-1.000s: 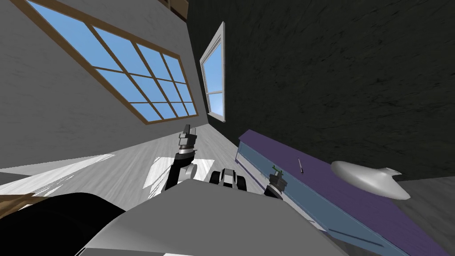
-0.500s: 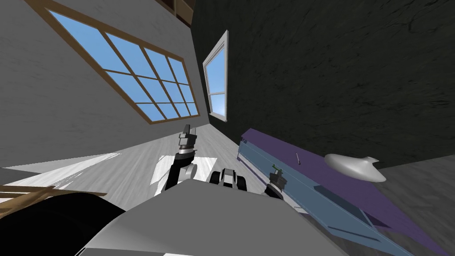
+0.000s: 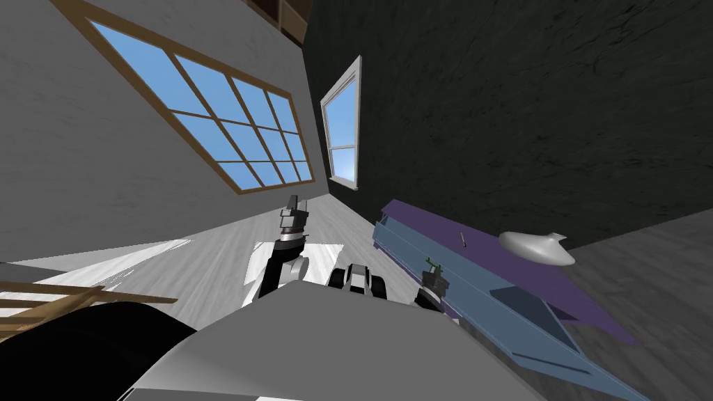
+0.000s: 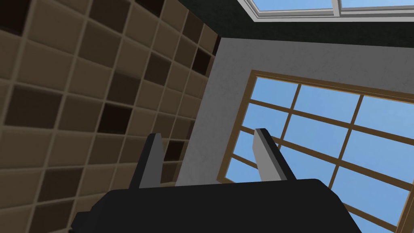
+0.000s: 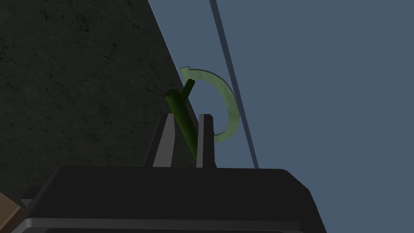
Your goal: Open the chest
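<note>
Your left hand (image 3: 293, 204) stands up on a bent arm, its two fingers (image 4: 265, 157) well apart with nothing between them. Your right hand (image 5: 187, 116) reaches low and forward, its fingers drawn close together and pressing the sides of a green handle (image 5: 178, 106).

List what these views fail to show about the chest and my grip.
- Whole inside of the chest: head view, only part of it shows behind its blue front.
- The chest's near end: cut off by the head view's bottom edge.
- Lower end of the green handle: right wrist view, hidden between the right gripper's jaws and dark body.
- Thin grey item on the chest's top: head view, too small to name.
</note>
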Available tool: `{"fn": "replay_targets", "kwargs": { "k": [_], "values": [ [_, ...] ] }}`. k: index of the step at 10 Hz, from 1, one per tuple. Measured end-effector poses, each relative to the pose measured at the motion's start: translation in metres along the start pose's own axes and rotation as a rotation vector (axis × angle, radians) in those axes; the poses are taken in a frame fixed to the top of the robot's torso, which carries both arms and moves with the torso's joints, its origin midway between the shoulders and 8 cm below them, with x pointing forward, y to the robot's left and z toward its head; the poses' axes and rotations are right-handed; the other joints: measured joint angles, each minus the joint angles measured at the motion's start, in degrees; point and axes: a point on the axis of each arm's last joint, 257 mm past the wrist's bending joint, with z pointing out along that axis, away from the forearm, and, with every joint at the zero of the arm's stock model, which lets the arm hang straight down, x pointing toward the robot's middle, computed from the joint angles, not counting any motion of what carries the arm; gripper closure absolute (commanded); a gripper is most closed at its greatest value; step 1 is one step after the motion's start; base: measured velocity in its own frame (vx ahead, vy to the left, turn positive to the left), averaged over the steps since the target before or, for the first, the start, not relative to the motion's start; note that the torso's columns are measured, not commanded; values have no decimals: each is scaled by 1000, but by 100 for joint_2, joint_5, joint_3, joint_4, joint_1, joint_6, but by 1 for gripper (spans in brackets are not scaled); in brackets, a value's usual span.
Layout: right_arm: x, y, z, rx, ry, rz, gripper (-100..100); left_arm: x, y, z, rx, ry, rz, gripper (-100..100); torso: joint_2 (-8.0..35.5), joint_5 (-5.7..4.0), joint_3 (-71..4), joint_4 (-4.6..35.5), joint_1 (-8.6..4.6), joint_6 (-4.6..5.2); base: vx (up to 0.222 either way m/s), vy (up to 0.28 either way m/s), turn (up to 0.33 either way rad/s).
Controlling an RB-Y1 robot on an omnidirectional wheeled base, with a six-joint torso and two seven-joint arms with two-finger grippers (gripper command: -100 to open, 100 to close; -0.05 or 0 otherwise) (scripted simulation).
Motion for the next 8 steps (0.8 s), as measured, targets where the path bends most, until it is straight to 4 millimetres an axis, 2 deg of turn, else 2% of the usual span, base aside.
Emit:
{"fn": "replay_targets", "kwargs": {
  "k": [2,4,8],
  "values": [
    [-25,10,-12,-33,-12,22,-100,0,0,0,0,0,0,0,16,9,4,4,2,12,8,-66,-125],
    [-42,19,-16,-59,-33,27,-100,0,0,0,0,0,0,0,44,19,22,11,36,13,6,-52,-85],
    [-67,21,-23,-78,-61,40,-100,0,0,0,0,0,0,0,41,18,19,10,33,12,-1,-20,-42]
  ]
}}
